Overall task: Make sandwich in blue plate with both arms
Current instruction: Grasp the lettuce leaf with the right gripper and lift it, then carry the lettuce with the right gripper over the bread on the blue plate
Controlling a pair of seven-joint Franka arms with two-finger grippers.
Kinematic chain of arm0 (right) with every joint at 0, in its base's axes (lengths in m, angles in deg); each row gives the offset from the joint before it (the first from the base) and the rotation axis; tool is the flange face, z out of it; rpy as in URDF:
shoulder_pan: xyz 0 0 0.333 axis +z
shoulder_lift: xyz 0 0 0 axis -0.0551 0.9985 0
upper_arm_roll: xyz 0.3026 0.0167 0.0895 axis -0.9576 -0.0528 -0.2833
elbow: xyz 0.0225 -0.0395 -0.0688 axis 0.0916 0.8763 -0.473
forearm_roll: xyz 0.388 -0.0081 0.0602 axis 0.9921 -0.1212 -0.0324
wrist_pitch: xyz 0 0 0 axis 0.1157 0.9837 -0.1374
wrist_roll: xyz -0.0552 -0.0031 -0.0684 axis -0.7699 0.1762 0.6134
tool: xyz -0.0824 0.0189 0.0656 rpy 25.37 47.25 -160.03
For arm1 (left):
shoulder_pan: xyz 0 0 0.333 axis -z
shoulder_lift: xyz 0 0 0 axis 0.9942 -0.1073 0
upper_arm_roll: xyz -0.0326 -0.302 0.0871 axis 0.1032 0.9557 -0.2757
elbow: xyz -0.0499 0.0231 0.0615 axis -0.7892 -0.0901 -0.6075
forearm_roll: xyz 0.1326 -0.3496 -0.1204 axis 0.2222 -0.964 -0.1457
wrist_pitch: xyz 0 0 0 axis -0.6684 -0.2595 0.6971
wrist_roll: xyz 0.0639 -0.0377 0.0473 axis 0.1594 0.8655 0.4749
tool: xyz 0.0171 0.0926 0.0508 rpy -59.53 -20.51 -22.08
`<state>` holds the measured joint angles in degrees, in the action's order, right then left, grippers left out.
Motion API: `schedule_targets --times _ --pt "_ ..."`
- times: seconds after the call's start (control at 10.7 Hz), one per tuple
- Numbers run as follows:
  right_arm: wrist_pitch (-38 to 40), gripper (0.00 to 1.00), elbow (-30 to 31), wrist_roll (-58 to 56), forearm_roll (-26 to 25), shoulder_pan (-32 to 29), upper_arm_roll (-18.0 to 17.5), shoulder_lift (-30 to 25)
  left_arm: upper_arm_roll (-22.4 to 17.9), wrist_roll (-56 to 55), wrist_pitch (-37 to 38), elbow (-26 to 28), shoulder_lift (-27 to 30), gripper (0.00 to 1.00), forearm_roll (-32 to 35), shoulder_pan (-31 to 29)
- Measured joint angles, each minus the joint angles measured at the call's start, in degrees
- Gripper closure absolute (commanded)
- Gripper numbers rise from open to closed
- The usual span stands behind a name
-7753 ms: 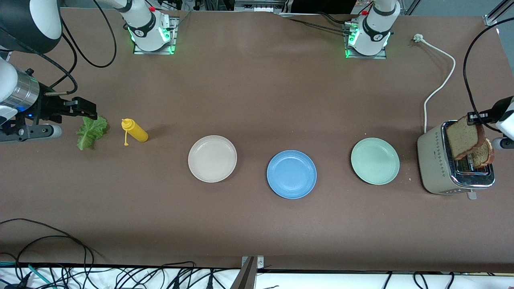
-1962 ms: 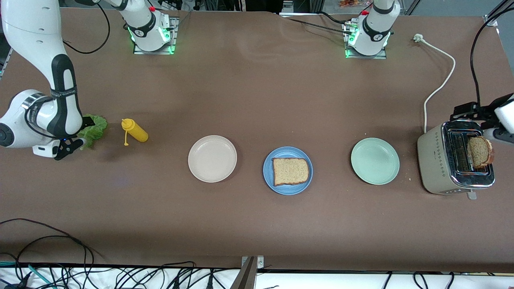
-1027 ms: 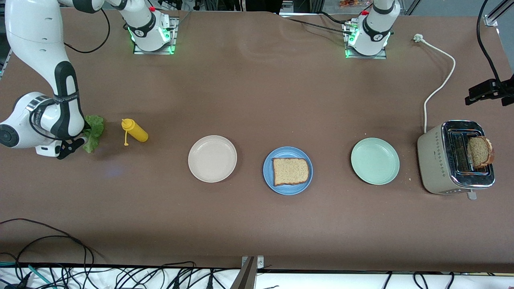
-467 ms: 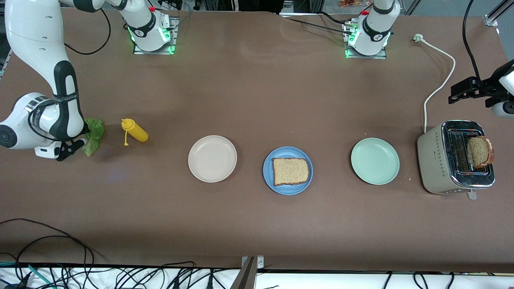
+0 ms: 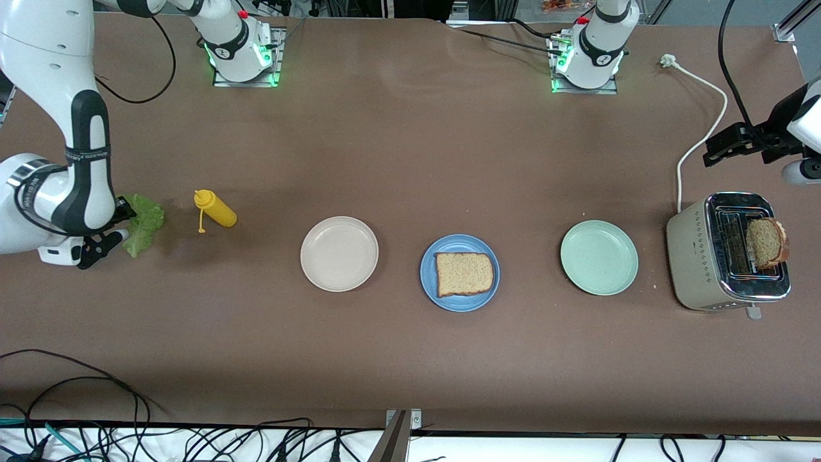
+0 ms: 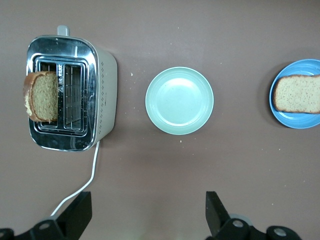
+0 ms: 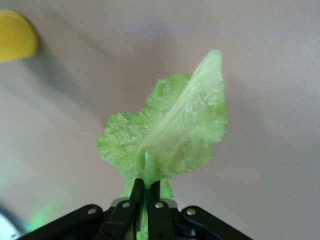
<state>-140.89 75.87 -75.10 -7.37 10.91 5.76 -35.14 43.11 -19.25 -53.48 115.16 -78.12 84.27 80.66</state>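
One thin pinch on the lettuce leaf point(image 7: 167, 132) in my closed right gripper point(image 7: 145, 186), left gripper point(image 6: 145, 212) waiting wide open and empty over the table beside the toaster point(image 5: 699, 260), may tear or slip free during lifting.

Toaster point(image 5: 718, 256); mustard bottle point(image 5: 216, 209); three plates point(image 5: 339, 254)

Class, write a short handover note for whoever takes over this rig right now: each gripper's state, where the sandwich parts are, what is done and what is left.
Right gripper: shut on the lettuce leaf at the right arm's end of the table, beside the yellow bottle.
Left gripper: open and empty, above the table by the toaster.
Done: one bread slice lies on the blue plate.
Left: lettuce onto that slice, then the second slice, standing in the toaster, goes on top.
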Motion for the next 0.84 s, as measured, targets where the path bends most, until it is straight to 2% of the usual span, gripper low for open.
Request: schedule_targets --times 0.37,0.65,0.84 --pt "17.07 1.0 -13.19 0.86 0.0 0.12 0.09 -0.86 -0.14 -1.03 0.03 0.0 -0.02 0.0 0.0 -0.51" --pt "30.65 1.0 -25.56 7.42 0.84 1.46 -0.4 -1.27 -0.21 -1.13 0.16 0.0 -0.05 0.0 0.0 -1.46" --pt "35.37 1.0 -30.14 14.57 7.02 4.95 -0.5 -1.53 -0.24 -1.13 0.23 0.01 -0.06 0.0 0.0 -1.91"
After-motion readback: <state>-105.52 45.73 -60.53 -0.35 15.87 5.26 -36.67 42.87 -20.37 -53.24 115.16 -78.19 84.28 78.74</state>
